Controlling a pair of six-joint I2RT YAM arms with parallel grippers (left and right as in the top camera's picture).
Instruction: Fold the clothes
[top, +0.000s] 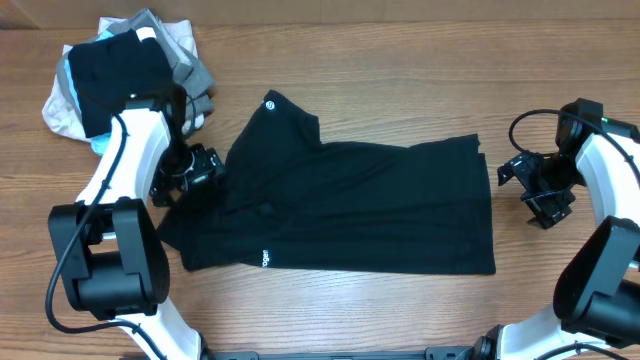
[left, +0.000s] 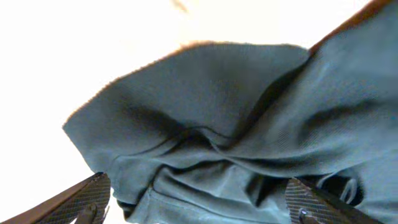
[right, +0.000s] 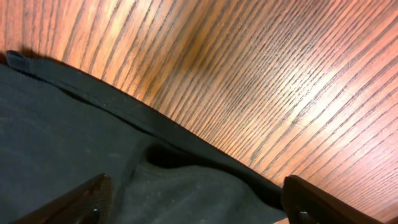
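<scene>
shirt (top: 350, 205) is soft, light and floppy, likely bunches if dragged, so pinch the edge corners; left claw (top: 198, 168) and right claw (top: 540, 195) both spread wide, holding nothing.

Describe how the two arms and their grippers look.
Both arms share one build: the left arm and right arm have white curved shells between bulky black joint housings. A thin black cable loops beside the right one. The left gripper and right gripper are black; in the wrist views their fingers show a carbon-weave texture.
</scene>
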